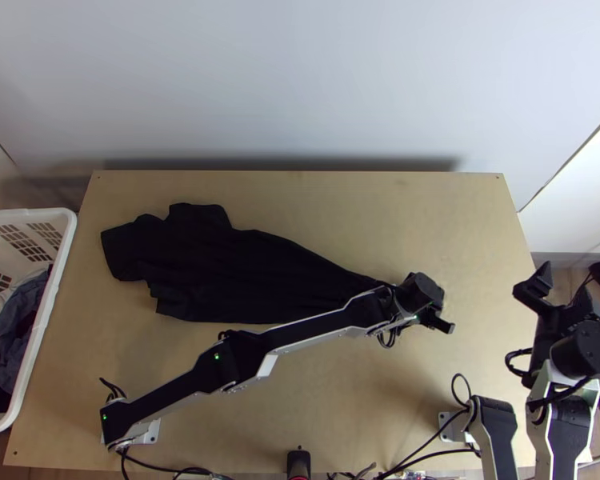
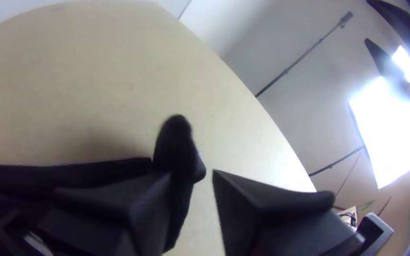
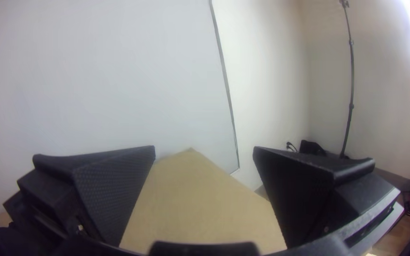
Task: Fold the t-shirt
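A black cloth T-shirt (image 1: 236, 280) is laid aslant from near the light wooden table (image 1: 380, 216)'s far-left corner, its narrow end met by the left black gripper (image 2: 193, 176), fingers parted, presumably for grasping, while the right black gripper (image 3: 204, 147), also parted, is held clear beyond the right edge.
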